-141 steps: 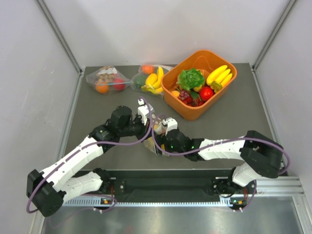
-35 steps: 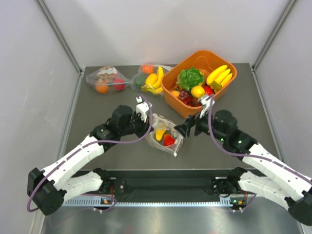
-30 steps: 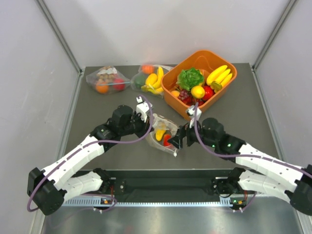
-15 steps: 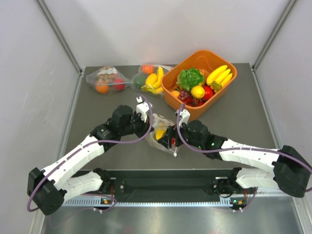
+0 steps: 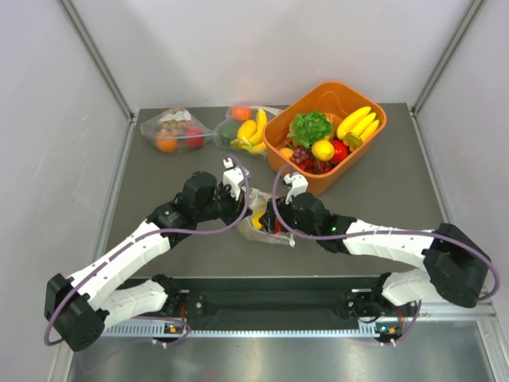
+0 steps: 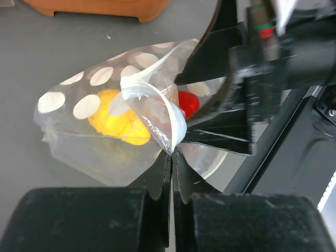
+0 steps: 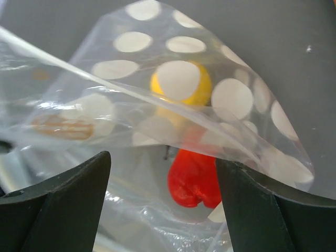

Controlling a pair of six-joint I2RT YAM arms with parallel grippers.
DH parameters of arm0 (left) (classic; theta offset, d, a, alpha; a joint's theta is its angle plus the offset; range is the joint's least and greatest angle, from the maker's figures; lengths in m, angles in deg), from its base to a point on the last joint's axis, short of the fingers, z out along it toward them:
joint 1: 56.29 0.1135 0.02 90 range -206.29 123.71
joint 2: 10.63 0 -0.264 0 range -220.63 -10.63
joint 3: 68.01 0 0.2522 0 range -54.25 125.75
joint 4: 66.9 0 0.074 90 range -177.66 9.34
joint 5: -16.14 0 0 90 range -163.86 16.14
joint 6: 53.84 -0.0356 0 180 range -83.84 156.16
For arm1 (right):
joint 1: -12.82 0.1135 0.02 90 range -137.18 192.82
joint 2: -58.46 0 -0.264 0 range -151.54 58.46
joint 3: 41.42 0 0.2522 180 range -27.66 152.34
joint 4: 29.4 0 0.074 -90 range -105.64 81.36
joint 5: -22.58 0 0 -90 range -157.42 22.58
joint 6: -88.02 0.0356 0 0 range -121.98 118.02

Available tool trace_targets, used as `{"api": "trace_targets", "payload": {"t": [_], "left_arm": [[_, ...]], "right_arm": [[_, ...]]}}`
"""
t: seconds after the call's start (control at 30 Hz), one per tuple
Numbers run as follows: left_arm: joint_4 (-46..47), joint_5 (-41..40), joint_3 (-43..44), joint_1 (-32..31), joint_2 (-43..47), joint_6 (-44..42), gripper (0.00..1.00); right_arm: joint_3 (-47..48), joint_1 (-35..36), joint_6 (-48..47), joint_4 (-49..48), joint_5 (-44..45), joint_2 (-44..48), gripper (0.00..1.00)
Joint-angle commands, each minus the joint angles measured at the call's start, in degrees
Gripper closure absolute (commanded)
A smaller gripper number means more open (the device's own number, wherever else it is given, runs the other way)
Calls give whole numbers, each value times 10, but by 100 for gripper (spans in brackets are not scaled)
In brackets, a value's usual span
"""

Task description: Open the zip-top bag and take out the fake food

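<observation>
The zip-top bag (image 5: 261,225) with cream dots lies mid-table, its mouth open. My left gripper (image 5: 245,205) is shut on the bag's rim, which shows pinched between its jaws in the left wrist view (image 6: 171,153). My right gripper (image 5: 274,220) is open, and its fingers reach into the bag's mouth (image 6: 226,113). In the right wrist view the open gripper (image 7: 163,164) stands on either side of a red fruit (image 7: 193,179) without touching it. A yellow fruit (image 7: 181,86) lies farther in, behind the dotted plastic (image 7: 239,100). Both fruits show in the left wrist view, the yellow (image 6: 118,122) and the red (image 6: 188,103).
An orange basket (image 5: 324,99) at the back right holds lettuce, bananas, a lemon, a red fruit and grapes. Two plain clear bags of toy food, one (image 5: 173,130) and the other (image 5: 245,127), lie at the back left. The black base rail runs along the near edge.
My right arm swung left from beside the basket to the bag, and its open gripper went into the bag's mouth. The left gripper kept its hold on the rim.
</observation>
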Motion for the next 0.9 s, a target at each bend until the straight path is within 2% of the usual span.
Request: {"api": "trace_targets", "payload": {"t": [0.0, 0.23, 0.4, 0.57, 0.67, 0.87], "left_arm": [[22, 12, 19, 1, 12, 4, 100], [24, 17, 19, 1, 10, 4, 100], [24, 17, 19, 1, 11, 4, 100], [24, 17, 18, 1, 12, 4, 100], [24, 17, 18, 1, 11, 4, 100], [25, 19, 19, 1, 9, 4, 100]], "right_arm": [[41, 11, -30, 23, 46, -30, 20], [95, 46, -69, 91, 121, -78, 21], [97, 54, -94, 100, 121, -97, 21], [78, 55, -105, 60, 104, -127, 21], [75, 54, -109, 48, 90, -144, 24], [82, 54, -117, 76, 72, -157, 35]]}}
